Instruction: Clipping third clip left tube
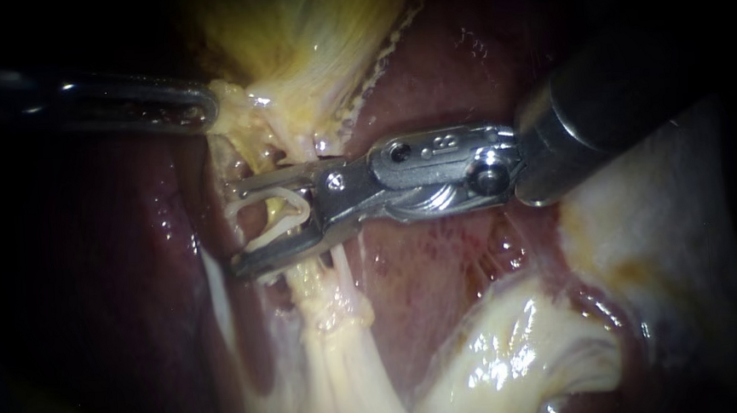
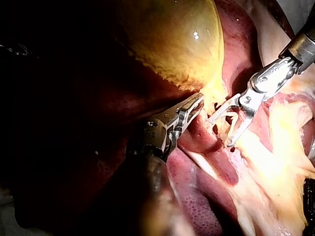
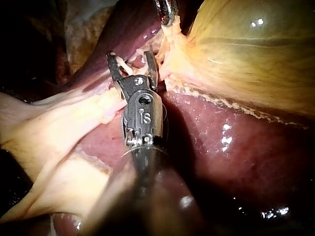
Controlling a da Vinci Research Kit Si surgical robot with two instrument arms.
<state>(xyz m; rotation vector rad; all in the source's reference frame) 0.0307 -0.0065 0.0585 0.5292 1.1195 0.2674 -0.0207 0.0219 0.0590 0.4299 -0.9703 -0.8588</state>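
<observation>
In the endoscope view my right instrument [image 1: 237,227] comes in from the right with its two thin jaws open. They straddle a pale tube [image 1: 269,219] that runs down from the gallbladder's neck, and hold a bowed pale plastic clip between them. My left instrument [image 1: 209,114] reaches in from the left, shut on the pale tissue at the neck of the yellow gallbladder [image 1: 308,48]. The left wrist view shows the left instrument [image 2: 194,105] gripping that edge, with the open right instrument [image 2: 220,132] just ahead of it. In the right wrist view the right instrument [image 3: 129,56] stands open around the pale clip.
Dark red liver [image 1: 132,246] lies on both sides of the tube. Pale stringy tissue [image 1: 335,353] runs down from under the jaws. Glossy whitish fat [image 1: 514,351] lies at the lower right, beneath the thick shaft [image 1: 601,107] of my right instrument.
</observation>
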